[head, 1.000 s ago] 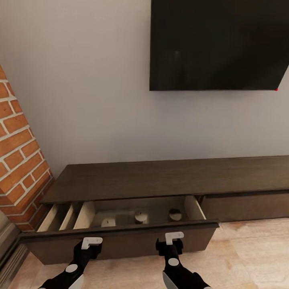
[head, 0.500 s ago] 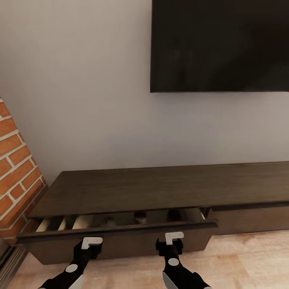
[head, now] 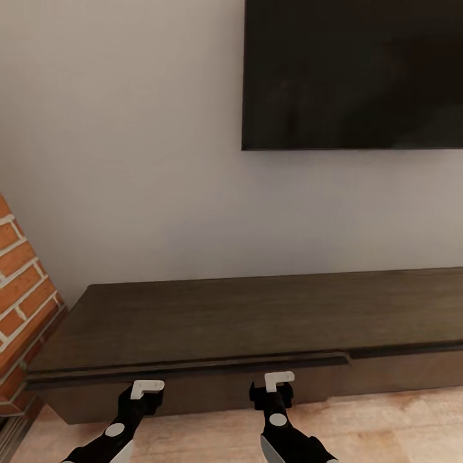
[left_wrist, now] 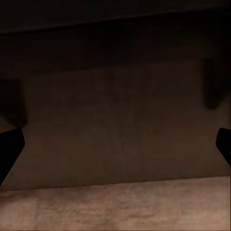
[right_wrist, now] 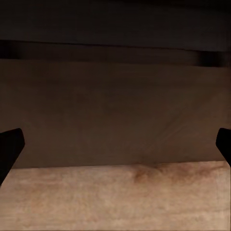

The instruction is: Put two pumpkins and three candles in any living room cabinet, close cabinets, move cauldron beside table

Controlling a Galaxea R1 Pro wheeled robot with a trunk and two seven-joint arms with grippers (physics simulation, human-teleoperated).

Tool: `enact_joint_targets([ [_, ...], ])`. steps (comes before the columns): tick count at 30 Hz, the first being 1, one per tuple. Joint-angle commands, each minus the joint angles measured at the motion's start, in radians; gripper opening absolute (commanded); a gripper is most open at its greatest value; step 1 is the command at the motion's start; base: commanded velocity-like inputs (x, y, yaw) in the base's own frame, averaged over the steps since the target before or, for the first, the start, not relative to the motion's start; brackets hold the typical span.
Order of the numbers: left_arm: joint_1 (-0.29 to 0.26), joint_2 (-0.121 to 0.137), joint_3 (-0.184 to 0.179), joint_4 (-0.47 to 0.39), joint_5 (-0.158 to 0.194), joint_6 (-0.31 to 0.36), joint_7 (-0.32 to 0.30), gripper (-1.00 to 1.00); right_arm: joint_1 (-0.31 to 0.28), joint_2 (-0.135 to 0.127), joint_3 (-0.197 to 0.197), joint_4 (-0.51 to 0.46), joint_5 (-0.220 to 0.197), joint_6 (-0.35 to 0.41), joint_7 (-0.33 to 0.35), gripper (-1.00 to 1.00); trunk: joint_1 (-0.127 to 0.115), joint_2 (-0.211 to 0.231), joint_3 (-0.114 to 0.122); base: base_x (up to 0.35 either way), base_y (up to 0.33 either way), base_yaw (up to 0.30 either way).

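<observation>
Cabinet (head: 212, 321) against the wall, its left drawer front (head: 193, 386) seen pushed in nearly flush. Left gripper (head: 146, 390) and right gripper (head: 278, 382) are set against the front, jaws spread, nothing held. Step judged: closing. Next: confirm flush, then back off for the cauldron.

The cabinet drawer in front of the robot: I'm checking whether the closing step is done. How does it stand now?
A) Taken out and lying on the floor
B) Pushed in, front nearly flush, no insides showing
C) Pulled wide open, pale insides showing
B: in the head view the drawer front sits under the cabinet top with no pale interior visible, both grippers, left and right, at it.
</observation>
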Motion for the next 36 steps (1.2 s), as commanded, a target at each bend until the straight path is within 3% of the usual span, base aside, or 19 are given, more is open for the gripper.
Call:
enact_joint_targets([
  [1,-0.001,0.001,-0.012,-0.002,0.001,-0.002,0.006,1.00,-0.001,0.000,0.008,0.001,-0.011,-0.007,-0.005,1.00,0.000,0.000,-0.001,0.161,0.000,0.000],
  [13,-0.001,0.001,-0.012,-0.002,0.002,-0.004,0.007,1.00,-0.001,-0.001,0.008,0.000,-0.009,-0.007,-0.005,1.00,0.000,0.000,-0.001,-0.014,0.000,0.000],
  [36,-0.001,0.001,-0.012,-0.007,0.002,-0.004,0.006,1.00,-0.001,-0.001,0.008,-0.001,-0.009,-0.007,-0.005,1.00,0.000,0.000,-0.001,-0.331,0.000,0.000],
])
